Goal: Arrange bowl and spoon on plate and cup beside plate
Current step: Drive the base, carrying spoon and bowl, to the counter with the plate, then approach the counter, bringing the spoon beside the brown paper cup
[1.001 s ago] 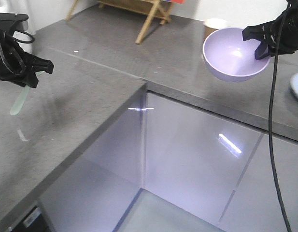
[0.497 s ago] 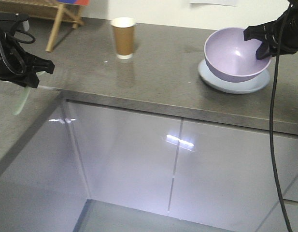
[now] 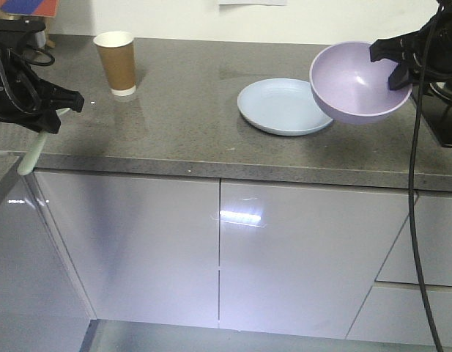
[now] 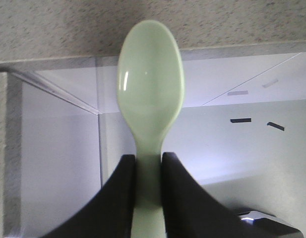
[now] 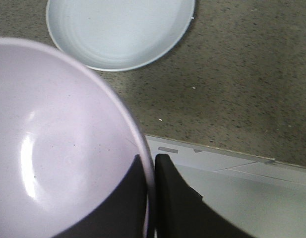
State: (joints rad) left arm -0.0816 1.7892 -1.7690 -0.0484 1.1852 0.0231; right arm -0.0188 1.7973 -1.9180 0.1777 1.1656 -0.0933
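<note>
A spoon [image 4: 150, 89], likely light and stiff, is pinched by its flat handle between the left fingers [image 4: 118, 198], with its scoop beyond their tips. A smooth, probably slippery bowl [image 5: 58, 148] is clamped at the rim by the right fingers [image 5: 175, 198]. The plate [image 5: 118, 29] lies ahead of them.

A grey speckled countertop [image 3: 189, 117] tops glossy pale cabinet doors [image 3: 130, 242], below a white wall [image 3: 174, 18].
</note>
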